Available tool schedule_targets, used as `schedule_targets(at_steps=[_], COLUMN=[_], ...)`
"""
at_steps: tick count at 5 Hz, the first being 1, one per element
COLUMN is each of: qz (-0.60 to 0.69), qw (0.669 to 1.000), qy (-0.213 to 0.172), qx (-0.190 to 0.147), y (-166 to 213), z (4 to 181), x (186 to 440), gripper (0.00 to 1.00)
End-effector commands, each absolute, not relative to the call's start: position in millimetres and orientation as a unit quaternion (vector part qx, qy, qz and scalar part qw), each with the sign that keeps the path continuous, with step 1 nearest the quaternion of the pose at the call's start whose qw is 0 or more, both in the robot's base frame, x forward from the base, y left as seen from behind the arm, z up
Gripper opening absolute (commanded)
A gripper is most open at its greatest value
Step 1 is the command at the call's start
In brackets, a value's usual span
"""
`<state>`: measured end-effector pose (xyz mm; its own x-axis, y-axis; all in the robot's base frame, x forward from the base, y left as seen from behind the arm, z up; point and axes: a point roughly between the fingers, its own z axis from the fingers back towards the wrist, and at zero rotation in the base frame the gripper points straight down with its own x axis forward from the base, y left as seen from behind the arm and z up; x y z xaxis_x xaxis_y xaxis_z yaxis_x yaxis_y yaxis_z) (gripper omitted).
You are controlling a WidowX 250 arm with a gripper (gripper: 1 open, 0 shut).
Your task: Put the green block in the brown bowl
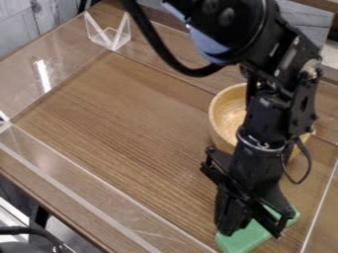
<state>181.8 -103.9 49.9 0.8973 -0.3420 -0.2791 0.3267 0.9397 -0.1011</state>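
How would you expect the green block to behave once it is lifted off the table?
The green block looks solid and flat-sided, so it should probably stay stiff and not roll. It is small beside the brown bowl, so likely light. Its matte faces suggest little slipping.

The end effector [251, 229] points down, open over the green block [240, 242], near the brown bowl [216, 119].

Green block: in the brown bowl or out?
Out. The green block lies on the table under the hand, nearer the camera than the brown bowl.
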Motion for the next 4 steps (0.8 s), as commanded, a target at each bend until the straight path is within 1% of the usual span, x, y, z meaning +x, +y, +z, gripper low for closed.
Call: schedule_targets(at_steps=[1, 3, 4], qz=[-0.168, -0.174, -0.167], qw=[0.979, 0.978, 0.979], qy=[0.112, 0.113, 0.110], qx=[-0.038, -0.037, -0.039], y=[-107.4, -109.7, -103.3], z=[68.3, 68.6, 74.4], x=[196.6, 206.1, 208.8], gripper=[0.00, 0.00, 0.00])
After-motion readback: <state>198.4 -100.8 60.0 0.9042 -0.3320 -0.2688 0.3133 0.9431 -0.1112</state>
